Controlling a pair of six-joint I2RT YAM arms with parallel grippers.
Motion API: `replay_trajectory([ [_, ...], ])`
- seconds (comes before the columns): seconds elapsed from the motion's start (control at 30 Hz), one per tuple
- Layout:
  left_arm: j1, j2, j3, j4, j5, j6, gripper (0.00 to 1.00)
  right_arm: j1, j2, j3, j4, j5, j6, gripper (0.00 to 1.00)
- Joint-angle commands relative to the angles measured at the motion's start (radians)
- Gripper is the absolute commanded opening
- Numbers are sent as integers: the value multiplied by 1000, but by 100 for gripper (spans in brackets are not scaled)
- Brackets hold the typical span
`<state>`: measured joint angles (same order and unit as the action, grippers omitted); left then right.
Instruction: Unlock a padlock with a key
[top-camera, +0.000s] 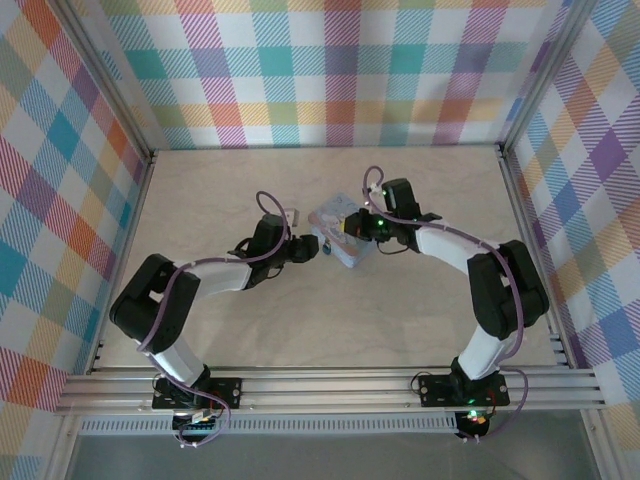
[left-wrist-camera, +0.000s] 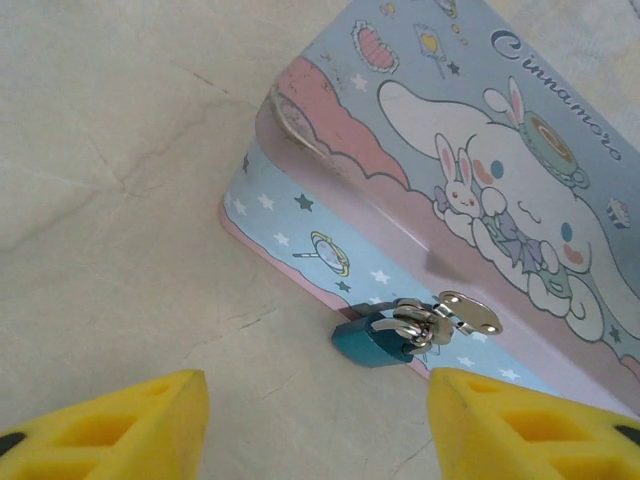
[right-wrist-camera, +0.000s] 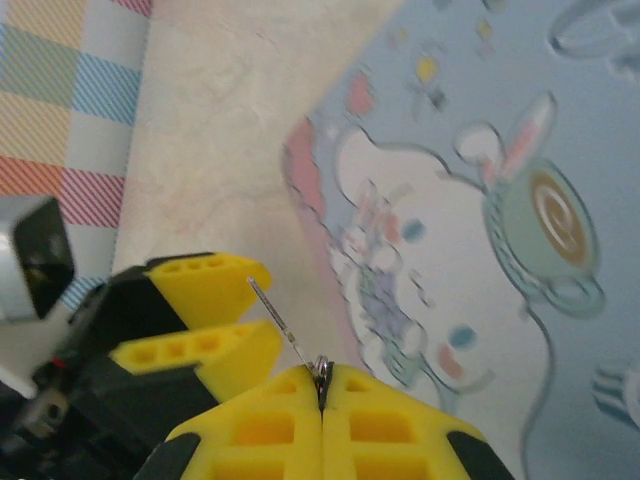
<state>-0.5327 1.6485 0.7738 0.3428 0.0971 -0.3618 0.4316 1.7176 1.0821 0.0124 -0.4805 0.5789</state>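
The small blue padlock (left-wrist-camera: 372, 345) lies on the table against the front wall of the pale blue cartoon tin (left-wrist-camera: 480, 170), its silvery shackle through the tin's metal hasp (left-wrist-camera: 462, 314). My left gripper (left-wrist-camera: 320, 432) is open, its yellow fingers (left-wrist-camera: 120, 425) spread to either side just short of the padlock, with nothing between them. My right gripper (right-wrist-camera: 322, 388) hovers over the tin (right-wrist-camera: 480, 200) and is shut on the key (right-wrist-camera: 283, 322), whose thin blade pokes out toward the left gripper's fingers (right-wrist-camera: 200, 285). From above, both grippers meet at the tin (top-camera: 338, 232): left gripper (top-camera: 312, 248), right gripper (top-camera: 356, 228).
The tin sits mid-table on the pale marble-patterned surface (top-camera: 250, 190). Plaid walls (top-camera: 330, 70) enclose the back and both sides. Both arms reach inward from the aluminium rail (top-camera: 330, 385) at the near edge.
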Motion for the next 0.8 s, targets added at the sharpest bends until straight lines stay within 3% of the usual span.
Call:
replay_trajectory([
  [0.0, 21, -46, -27, 7, 56, 56, 63, 6, 62, 64, -1, -28, -16, 0],
  [0.4, 34, -49, -40, -16, 85, 127, 72, 36, 289, 292, -40, -72, -25, 0],
  [0.77, 19, -6, -29, -21, 144, 199, 72, 81, 289, 172, -53, -59, -25, 0],
])
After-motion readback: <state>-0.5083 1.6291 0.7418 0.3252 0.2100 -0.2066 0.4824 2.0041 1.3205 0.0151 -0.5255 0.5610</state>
